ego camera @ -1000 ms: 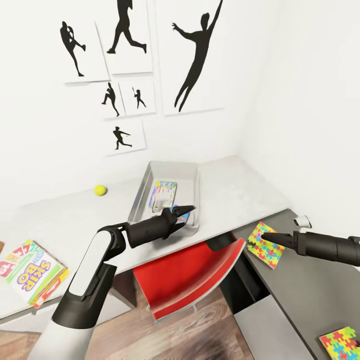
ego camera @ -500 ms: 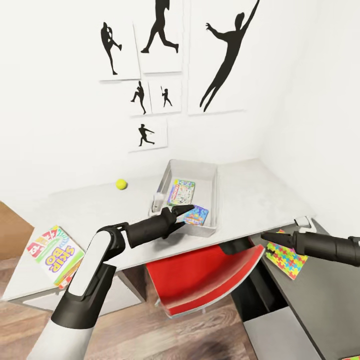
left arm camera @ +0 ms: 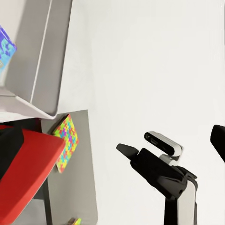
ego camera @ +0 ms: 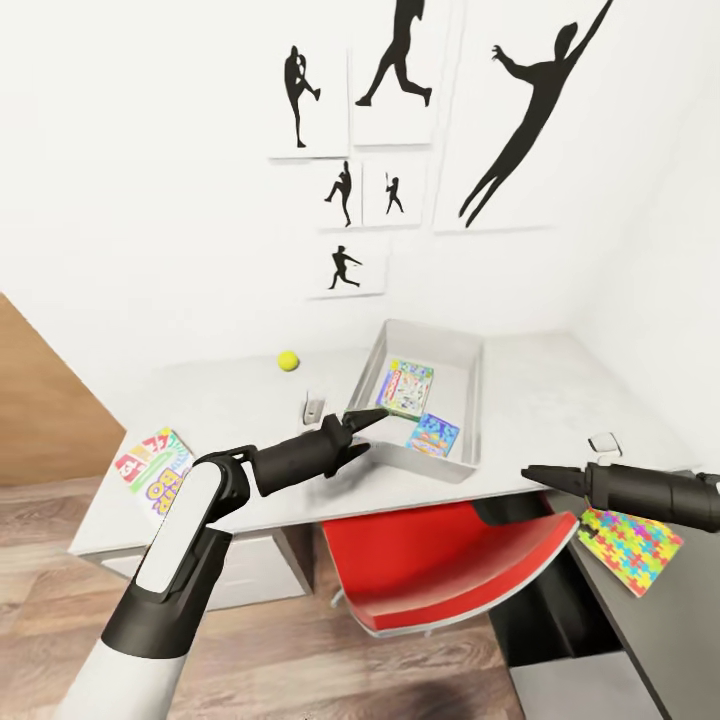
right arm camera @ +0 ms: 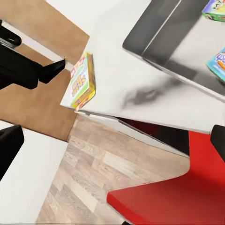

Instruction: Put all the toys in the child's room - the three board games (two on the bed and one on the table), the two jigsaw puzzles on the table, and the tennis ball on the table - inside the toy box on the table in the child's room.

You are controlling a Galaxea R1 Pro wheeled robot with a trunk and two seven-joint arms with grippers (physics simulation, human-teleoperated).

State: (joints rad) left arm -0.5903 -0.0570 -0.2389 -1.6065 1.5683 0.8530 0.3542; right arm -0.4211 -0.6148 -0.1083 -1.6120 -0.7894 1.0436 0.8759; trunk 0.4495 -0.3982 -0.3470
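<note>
A: What's on the long pale grey desk?

B: A shallow pale grey tray holding two small blue-white game boxes, just beyond the open, empty left gripper. A small yellow-green ball lies farther back.

A: Elsewhere?

B: A yellow-green game box sits outward of that arm; a multicoloured puzzle square under the open right gripper; silhouette posters hang on the white wall

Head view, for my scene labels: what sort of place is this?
Most likely a child's bedroom or playroom corner. Sports silhouette posters hang above a pale grey desk with a red chair; game boxes lie in a grey tray, with a tennis ball nearby.
</note>
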